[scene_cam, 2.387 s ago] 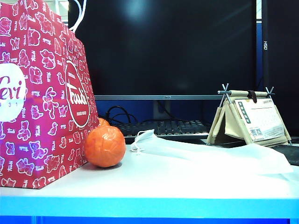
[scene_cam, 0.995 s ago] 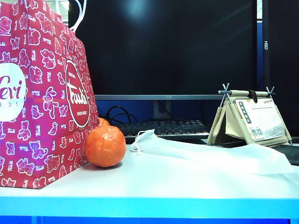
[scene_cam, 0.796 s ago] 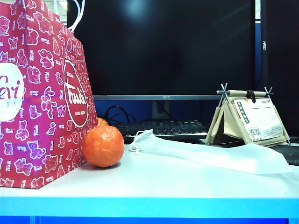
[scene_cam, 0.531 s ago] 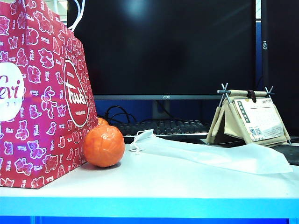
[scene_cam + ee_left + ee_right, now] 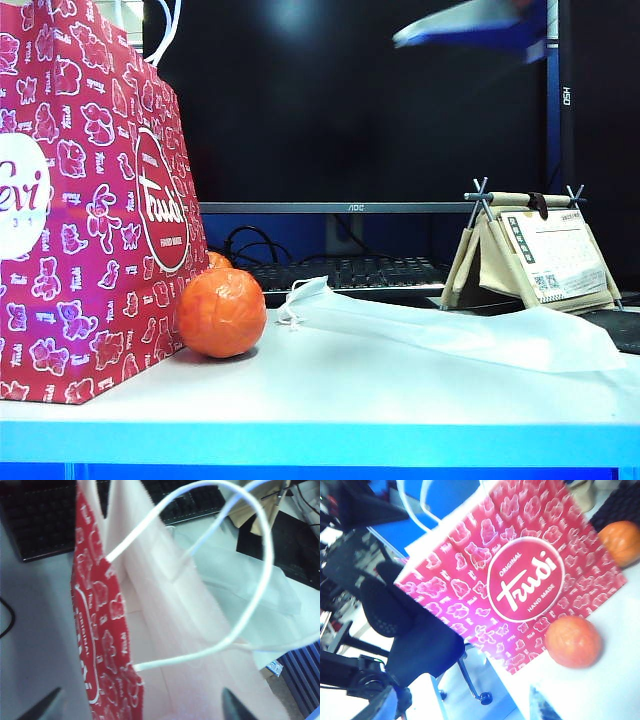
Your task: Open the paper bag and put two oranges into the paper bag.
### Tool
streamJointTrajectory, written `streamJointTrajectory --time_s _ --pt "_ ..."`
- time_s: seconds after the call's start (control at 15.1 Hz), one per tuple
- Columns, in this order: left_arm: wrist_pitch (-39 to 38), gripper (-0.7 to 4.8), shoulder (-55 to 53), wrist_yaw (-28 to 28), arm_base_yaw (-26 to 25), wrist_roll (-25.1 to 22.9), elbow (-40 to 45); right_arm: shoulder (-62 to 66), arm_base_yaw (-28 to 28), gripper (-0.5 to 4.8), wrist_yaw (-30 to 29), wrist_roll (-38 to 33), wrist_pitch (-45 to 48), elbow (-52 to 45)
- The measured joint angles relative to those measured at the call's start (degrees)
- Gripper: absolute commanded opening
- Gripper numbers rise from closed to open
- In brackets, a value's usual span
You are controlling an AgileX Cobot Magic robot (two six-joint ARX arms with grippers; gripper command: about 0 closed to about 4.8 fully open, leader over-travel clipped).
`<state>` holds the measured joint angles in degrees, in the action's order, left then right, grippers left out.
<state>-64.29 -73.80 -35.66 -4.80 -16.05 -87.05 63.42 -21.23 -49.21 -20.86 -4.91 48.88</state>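
The magenta-red paper bag [image 5: 90,200] stands upright at the table's left, its mouth spread and its pale inside [image 5: 165,630] showing under the white cord handles [image 5: 250,605]. My left gripper [image 5: 140,711] hovers above that mouth, open, with one fingertip outside the red wall and the other over the inside. One of the oranges [image 5: 222,312] rests against the bag's side, and the other orange [image 5: 219,261] peeks out behind it. Both oranges [image 5: 572,641] [image 5: 620,540] lie beside the Trudi logo [image 5: 525,585]. My right gripper [image 5: 462,707] is open, empty and off the table's edge.
A flat white fabric bag [image 5: 450,330] lies across the table's right half. Behind stand a keyboard [image 5: 350,272], a dark monitor [image 5: 350,100] and a tent-shaped calendar [image 5: 535,250]. A blurred white-and-blue arm part [image 5: 480,25] crosses the top right. An office chair [image 5: 415,630] stands beyond the table.
A blurred white-and-blue arm part has swept into the top right of the exterior view. The paper bag has shifted slightly left. The oranges have not moved.
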Motion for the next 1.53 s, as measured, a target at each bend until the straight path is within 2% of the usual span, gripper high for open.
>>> streamJointTrajectory --time_s 0.13,0.33,0.66,0.73,0.8,0.93,0.99,1.06,1.19,1.26,1.39,1.53 --pt "-0.4 4.09 -0.6 5.6 2.5 -0.9 0.0 4.4 -3.4 3.37 1.9 -0.1 5.6 0.0" --pt "-0.4 4.08 -2.3 9.0 2.6 -1.2 0.0 8.9 -4.3 3.37 2.8 -2.7 10.1 0.0" --pt "1.4 3.83 -7.9 13.9 2.6 -1.1 0.1 9.5 -5.2 3.33 3.0 -3.1 10.6 0.0" --pt "2.6 3.02 -7.7 17.8 2.6 -1.0 0.1 10.3 -5.9 3.33 3.0 -3.0 11.0 0.0" --pt "3.2 2.29 -7.7 18.8 2.6 -1.0 0.1 11.8 -7.0 3.33 3.0 -2.9 11.7 0.0" --pt "3.9 1.99 -7.7 18.8 2.6 -0.9 0.1 16.5 -9.2 3.33 3.5 -2.9 12.9 0.0" --pt "4.1 1.24 -7.7 18.8 2.6 -0.9 0.1 19.3 -10.6 3.33 4.8 -2.7 14.1 0.0" --pt "4.2 -0.05 -7.7 18.8 2.6 -0.9 0.1 21.8 -11.7 3.35 5.9 -1.9 15.0 0.0" --pt "4.3 -0.06 -7.7 19.0 2.6 -0.8 0.1 28.0 -12.2 3.40 10.6 -1.5 20.6 0.0" --pt "4.3 -0.06 -7.7 19.0 2.6 -0.2 0.1 29.8 -12.1 3.67 11.5 -1.5 21.9 0.1" --pt "4.3 -0.06 -7.8 19.0 2.6 0.4 0.1 32.6 -12.2 4.64 11.7 -1.4 23.1 1.2" --pt "4.3 -0.06 -7.8 19.0 2.6 0.5 0.1 36.9 -13.6 4.64 12.4 -1.5 25.8 5.6"
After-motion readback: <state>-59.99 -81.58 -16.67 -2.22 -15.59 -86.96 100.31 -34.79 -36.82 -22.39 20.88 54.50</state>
